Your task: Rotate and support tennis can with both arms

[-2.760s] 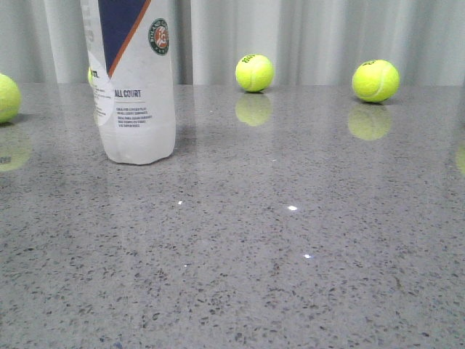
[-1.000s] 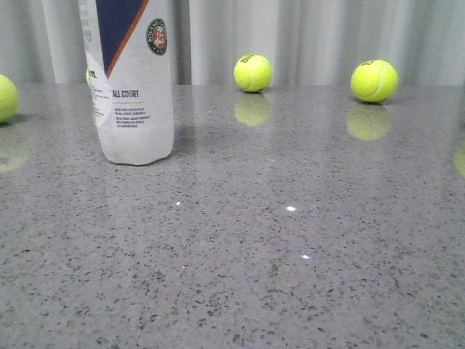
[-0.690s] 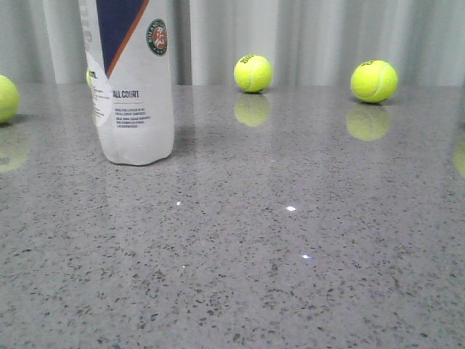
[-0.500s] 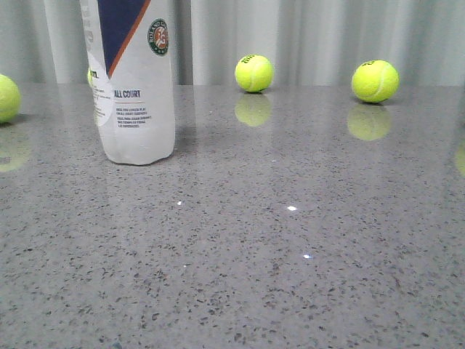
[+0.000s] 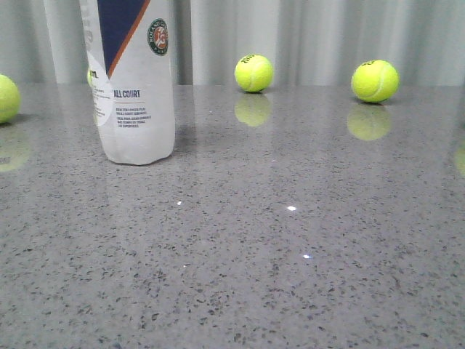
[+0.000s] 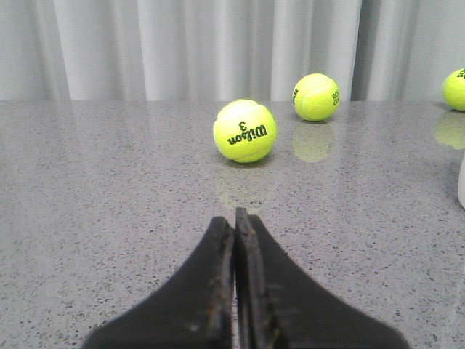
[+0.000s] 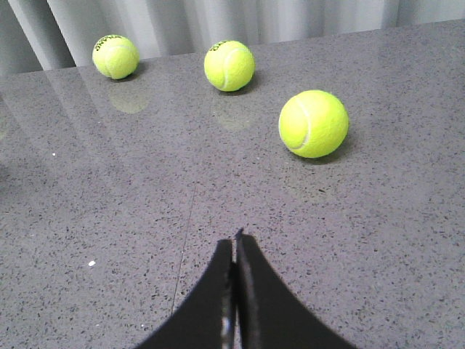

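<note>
The tennis can [image 5: 135, 87] stands upright on the grey table at the back left of the front view. It is clear-white with a navy wedge, an orange stripe and the round Roland Garros logo; its top is cut off by the frame. A sliver of it shows at the edge of the left wrist view [image 6: 461, 182]. Neither gripper shows in the front view. My left gripper [image 6: 234, 217] is shut and empty, low over the table. My right gripper [image 7: 235, 241] is shut and empty too. Neither touches the can.
Yellow-green tennis balls lie around: one at the far left [image 5: 6, 98], one behind the can [image 5: 91, 75], one at the back middle [image 5: 253, 73], one at the back right [image 5: 374, 81]. A Wilson ball [image 6: 244, 131] lies ahead of the left gripper, another [image 7: 313, 123] ahead of the right.
My left gripper has moved down and sideways; only slight camera shake in the front view.
</note>
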